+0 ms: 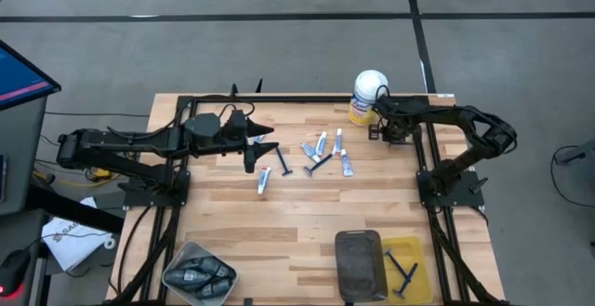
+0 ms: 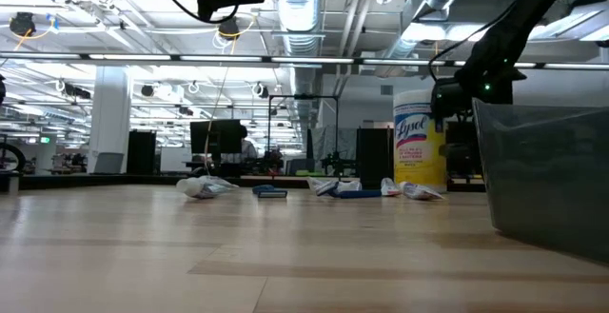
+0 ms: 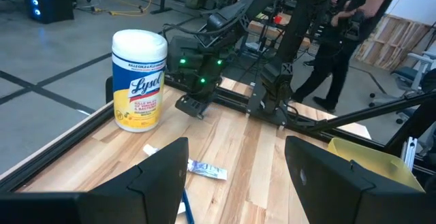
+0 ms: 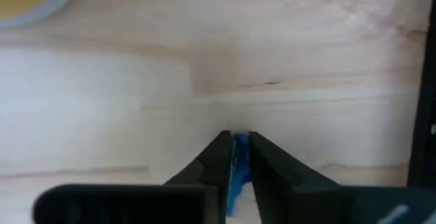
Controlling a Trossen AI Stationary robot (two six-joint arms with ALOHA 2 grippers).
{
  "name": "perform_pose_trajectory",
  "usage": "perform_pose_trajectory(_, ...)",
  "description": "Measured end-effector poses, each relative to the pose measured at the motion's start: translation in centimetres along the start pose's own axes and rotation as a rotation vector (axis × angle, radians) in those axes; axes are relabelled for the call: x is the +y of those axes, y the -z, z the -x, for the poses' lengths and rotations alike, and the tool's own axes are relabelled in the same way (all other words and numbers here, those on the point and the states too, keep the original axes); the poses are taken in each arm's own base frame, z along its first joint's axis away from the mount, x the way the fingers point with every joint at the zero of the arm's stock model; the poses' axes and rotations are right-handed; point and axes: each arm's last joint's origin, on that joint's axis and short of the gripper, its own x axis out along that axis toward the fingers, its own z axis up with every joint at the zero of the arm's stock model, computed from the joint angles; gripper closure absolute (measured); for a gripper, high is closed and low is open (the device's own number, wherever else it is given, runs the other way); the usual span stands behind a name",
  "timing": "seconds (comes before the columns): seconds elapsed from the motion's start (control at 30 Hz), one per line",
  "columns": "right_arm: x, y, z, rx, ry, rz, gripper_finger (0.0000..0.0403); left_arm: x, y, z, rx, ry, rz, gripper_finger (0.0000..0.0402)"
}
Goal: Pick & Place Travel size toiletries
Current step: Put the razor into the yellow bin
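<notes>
Right gripper (image 4: 236, 149) sits low over the table's (image 1: 297, 222) far right edge beside the yellow canister (image 1: 366, 97), fingers pinched on a thin blue item (image 4: 238, 157), probably a razor, though too little of it shows to be sure. Left gripper (image 1: 253, 153) hangs above the left-centre of the table with its fingers (image 3: 160, 166) spread and nothing between them. Loose white tubes (image 1: 264, 179) and two blue razors (image 1: 284, 162) lie scattered mid-table, dark grey pieces (image 1: 197, 274) fill the clear bin at the near left, and two razors (image 1: 403, 271) rest in the yellow tray (image 1: 415, 246) at the near right.
</notes>
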Motion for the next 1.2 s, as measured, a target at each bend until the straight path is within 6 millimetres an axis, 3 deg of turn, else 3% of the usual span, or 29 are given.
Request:
perform_pose_trajectory(0.2,0.9,1.3,0.2,0.013,0.005,0.073,0.0396,0.0,0.0,0.0,-0.002,0.001,0.0,0.016)
perform_pose_trajectory(0.57,2.1,3.7,1.5,0.041,-0.042,0.17,0.0389,0.0,0.0,0.0,-0.003,0.001,0.0,0.016)
perform_pose_trajectory(0.93,2.4,6.2,6.1,-0.048,-0.274,0.213,0.0389,0.0,0.0,0.0,-0.004,0.001,0.001,0.016)
perform_pose_trajectory(1.2,2.0,9.2,9.2,-0.041,-0.441,0.257,0.0395,0.0,-0.1,0.0,-0.01,0.003,0.002,0.016)
